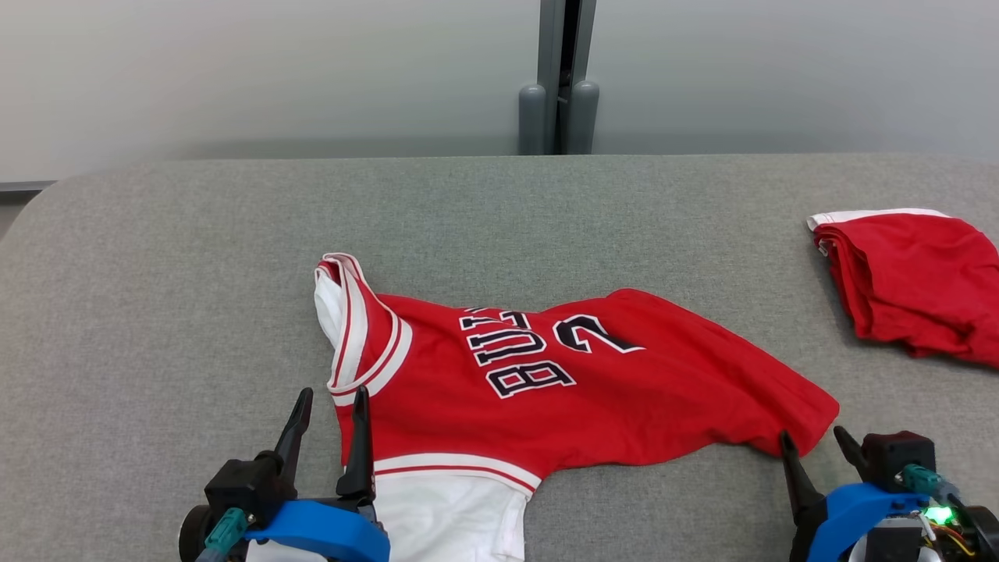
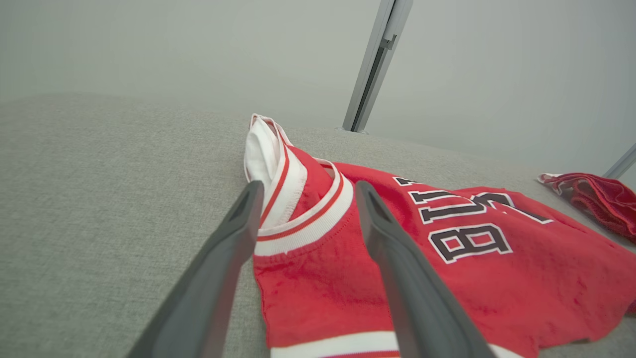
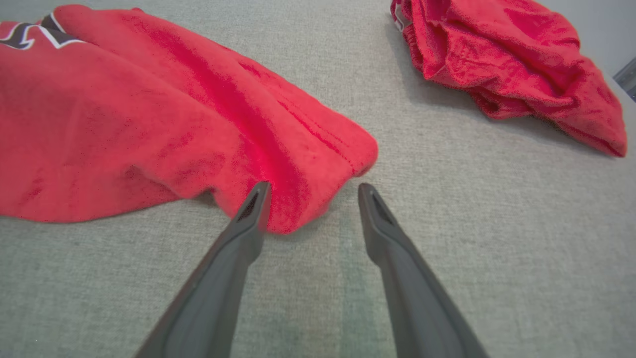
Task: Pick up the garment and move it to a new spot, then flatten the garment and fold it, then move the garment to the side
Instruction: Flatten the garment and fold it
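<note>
The garment (image 1: pixel 562 390) is a red jersey with white trim and black lettering, lying crumpled across the grey table (image 1: pixel 156 273). My left gripper (image 1: pixel 333 393) stands open at its left end. In the left wrist view the two fingers straddle the white-and-red trimmed edge of the garment (image 2: pixel 472 278), with the left gripper (image 2: pixel 309 186) holding nothing. My right gripper (image 1: pixel 812 434) is open at the jersey's right hem corner. In the right wrist view that corner of the garment (image 3: pixel 124 124) lies just ahead of the right gripper (image 3: pixel 314 186), brushing its left fingertip (image 3: pixel 258 199).
A second red piece of clothing (image 1: pixel 913 281) lies bunched at the table's right edge, also seen from the wrists (image 2: pixel 596 196) (image 3: pixel 507 64). A grey post (image 1: pixel 558 78) stands behind the table's far edge. Bare table stretches to the left and behind the jersey.
</note>
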You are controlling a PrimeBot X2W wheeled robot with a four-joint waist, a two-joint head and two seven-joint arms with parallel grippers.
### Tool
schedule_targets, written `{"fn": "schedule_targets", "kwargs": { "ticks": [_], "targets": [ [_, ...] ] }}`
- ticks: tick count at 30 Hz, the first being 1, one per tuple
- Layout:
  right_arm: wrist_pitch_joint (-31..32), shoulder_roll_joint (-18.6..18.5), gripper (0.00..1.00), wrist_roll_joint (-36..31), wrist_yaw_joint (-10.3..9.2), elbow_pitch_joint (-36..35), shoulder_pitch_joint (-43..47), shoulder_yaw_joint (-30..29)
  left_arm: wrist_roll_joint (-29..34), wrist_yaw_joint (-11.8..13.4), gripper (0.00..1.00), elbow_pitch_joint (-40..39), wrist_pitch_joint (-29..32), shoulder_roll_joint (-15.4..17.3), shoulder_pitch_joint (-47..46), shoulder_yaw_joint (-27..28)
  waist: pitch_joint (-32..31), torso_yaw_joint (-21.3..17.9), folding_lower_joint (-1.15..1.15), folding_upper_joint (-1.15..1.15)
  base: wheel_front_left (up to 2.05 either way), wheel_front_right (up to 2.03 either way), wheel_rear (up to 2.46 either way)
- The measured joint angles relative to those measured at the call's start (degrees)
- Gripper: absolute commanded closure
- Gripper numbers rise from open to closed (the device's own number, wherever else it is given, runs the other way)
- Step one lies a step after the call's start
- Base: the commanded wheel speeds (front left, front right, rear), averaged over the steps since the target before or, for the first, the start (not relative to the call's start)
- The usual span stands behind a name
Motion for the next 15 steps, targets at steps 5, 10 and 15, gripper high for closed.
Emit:
{"fn": "schedule_targets", "kwargs": {
  "ticks": [5,10,15],
  "targets": [
    [-2.2,0.0,0.0,3.8,0.0,-3.9,0.3,0.6,0.0,0.0,0.0,0.1,0.0,0.2,-0.2,0.1,-0.1,-0.5,0.0,0.0,0.0,0.0,0.0],
    [-2.5,0.0,0.0,4.9,-0.01,-8.2,-1.1,2.2,0.0,0.0,0.0,0.3,0.0,0.2,-0.7,0.0,-0.3,-0.2,0.0,0.0,0.0,0.0,0.0],
    [2.7,-0.1,0.0,2.1,-0.01,-7.4,-4.6,7.5,-0.2,0.0,0.0,0.3,0.0,0.2,-1.1,-0.3,0.0,0.8,0.0,0.0,0.0,0.0,0.0]
  ]
}}
